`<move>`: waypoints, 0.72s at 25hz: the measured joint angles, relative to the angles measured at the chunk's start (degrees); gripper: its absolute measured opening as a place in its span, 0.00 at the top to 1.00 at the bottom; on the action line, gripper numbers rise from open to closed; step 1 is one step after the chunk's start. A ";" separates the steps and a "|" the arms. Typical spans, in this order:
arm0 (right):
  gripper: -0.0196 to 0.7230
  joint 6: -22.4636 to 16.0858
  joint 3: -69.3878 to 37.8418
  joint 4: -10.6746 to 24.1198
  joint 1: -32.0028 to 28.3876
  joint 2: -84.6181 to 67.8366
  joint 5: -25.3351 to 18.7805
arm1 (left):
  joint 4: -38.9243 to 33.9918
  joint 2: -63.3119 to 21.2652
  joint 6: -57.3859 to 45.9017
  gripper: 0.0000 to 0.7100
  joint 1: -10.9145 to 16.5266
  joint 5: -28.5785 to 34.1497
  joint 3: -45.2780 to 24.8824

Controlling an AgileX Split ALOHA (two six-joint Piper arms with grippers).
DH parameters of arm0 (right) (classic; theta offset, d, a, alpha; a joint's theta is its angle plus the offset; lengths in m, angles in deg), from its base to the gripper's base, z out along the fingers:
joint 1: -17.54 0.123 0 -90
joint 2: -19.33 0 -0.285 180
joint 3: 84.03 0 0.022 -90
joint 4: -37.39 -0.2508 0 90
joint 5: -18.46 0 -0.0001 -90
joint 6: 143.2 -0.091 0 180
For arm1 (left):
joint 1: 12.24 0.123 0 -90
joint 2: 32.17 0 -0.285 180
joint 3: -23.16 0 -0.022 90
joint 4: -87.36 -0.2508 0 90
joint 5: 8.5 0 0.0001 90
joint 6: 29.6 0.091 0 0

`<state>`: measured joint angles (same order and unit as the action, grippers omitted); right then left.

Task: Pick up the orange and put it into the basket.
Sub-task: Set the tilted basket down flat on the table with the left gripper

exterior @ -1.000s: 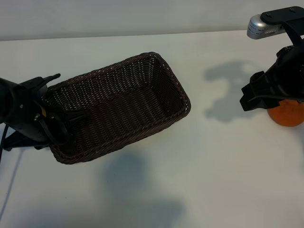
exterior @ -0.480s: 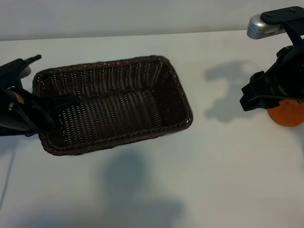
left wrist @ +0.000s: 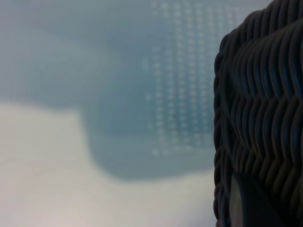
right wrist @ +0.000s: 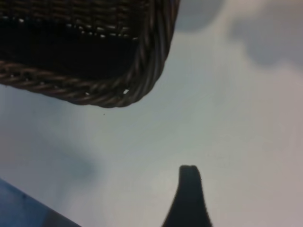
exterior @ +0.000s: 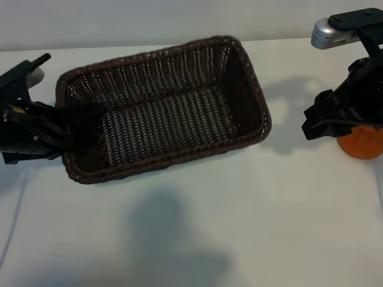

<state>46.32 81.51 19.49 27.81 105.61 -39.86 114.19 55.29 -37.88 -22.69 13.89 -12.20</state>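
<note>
Left hand (exterior: 72,122) at far left of exterior view, angled down, clamped on the short end wall of the basket (exterior: 179,57), one finger inside the rim. Basket lifted off the white tabletop (exterior: 197,239), tilted, shadow below it. Basket is rectangular, dark brown woven wicker, sloping sides, braided rim. Left wrist view shows only close-up weave of basket wall (left wrist: 260,118) and its shadow on tabletop, a detail the exterior lacks. Right hand (exterior: 335,122) at far right, pointing steeply down, fingers wide apart, holding nothing, poised over bare tabletop left of the orange (exterior: 361,143). Orange sits on tabletop, partly hidden by that hand, well apart from basket. Right wrist view shows a basket corner (right wrist: 142,80) and one dark fingertip (right wrist: 188,177); orange not seen there.
</note>
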 joint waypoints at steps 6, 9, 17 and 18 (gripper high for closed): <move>0.23 0.06 0.00 -0.06 0.00 0.00 0.00 | 0.70 3.48 6.22 0.79 0.04 4.27 7.24; 0.23 0.06 0.00 -0.18 0.00 0.00 -0.06 | 0.64 7.77 9.53 0.79 0.04 9.13 14.11; 0.23 0.01 0.00 -0.29 0.00 0.00 -0.82 | 0.69 16.88 12.44 0.79 0.04 15.08 25.23; 0.23 0.01 0.00 -0.29 0.00 0.00 -0.82 | 0.76 17.88 12.44 0.79 0.04 15.15 25.78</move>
<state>46.32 81.51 19.20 27.81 105.61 -40.68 114.95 73.17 -25.44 -22.65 29.04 13.58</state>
